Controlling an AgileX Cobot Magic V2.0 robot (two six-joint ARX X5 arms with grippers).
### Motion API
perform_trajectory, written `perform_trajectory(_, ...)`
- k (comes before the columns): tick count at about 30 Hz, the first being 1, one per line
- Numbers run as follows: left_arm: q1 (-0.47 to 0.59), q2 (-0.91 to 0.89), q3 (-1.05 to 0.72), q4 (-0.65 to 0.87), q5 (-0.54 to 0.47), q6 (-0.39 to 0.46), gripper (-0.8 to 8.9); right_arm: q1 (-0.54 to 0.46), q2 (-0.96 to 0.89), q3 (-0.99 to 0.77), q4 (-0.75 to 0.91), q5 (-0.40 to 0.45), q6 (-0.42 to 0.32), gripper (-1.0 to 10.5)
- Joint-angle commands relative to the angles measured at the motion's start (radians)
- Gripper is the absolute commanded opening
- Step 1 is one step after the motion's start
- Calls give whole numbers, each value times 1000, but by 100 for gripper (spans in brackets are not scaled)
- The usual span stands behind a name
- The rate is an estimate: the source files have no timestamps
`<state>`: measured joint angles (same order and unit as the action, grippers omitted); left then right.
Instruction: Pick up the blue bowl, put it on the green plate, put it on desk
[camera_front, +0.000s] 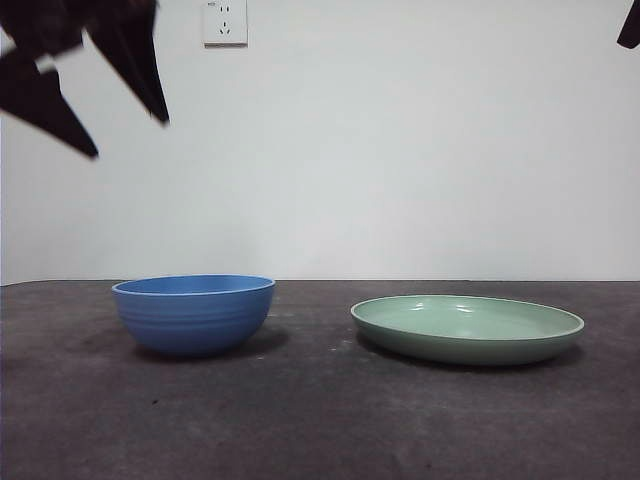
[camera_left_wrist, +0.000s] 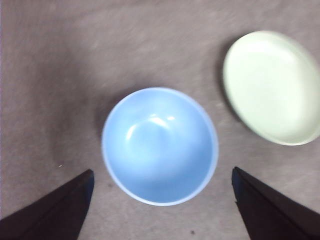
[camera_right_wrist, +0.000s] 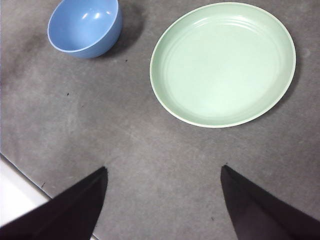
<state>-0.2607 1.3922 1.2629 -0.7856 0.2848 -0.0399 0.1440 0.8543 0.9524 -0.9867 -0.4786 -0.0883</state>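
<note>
The blue bowl (camera_front: 193, 313) stands empty on the desk (camera_front: 320, 420) at the left. The green plate (camera_front: 467, 327) lies empty on the desk to its right, apart from the bowl. My left gripper (camera_front: 132, 137) hangs open high above the bowl, at the upper left of the front view. In the left wrist view the bowl (camera_left_wrist: 160, 145) lies between and beyond the open jaws (camera_left_wrist: 162, 175), with the plate (camera_left_wrist: 274, 86) beside it. My right gripper (camera_right_wrist: 164, 171) is open and empty, raised above the desk, with the plate (camera_right_wrist: 222, 62) and bowl (camera_right_wrist: 85, 26) ahead of it.
A white wall with a socket (camera_front: 225, 22) stands behind the desk. The right arm shows only as a black tip (camera_front: 630, 25) at the top right corner. The desk's edge (camera_right_wrist: 22, 176) shows in the right wrist view.
</note>
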Motion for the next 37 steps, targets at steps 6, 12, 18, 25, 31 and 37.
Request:
perform_trajectory(6,-9,186,29,23,-66,14,434,4,7,20,13,-3,10,363)
perform_trajectory(12,-9,290,29,79,-85,14,434,4,7,20,14,-3,10,363)
perform_trajectory(18,-9,370,29,121,-95,12,433,4,7,20,14,-3,10,363)
perform_trajectory(25,-9,413,29,129,-136,-1,417,4,7,20,14,-3,9,363)
perform_trajectory(31,-9,413,29,122,-136,-6,175,4,7,20,14,-3,9,363)
perform_trajectory(37,-9,413,29,117,-135,-13,23,4,7,20,14,-3,9,363)
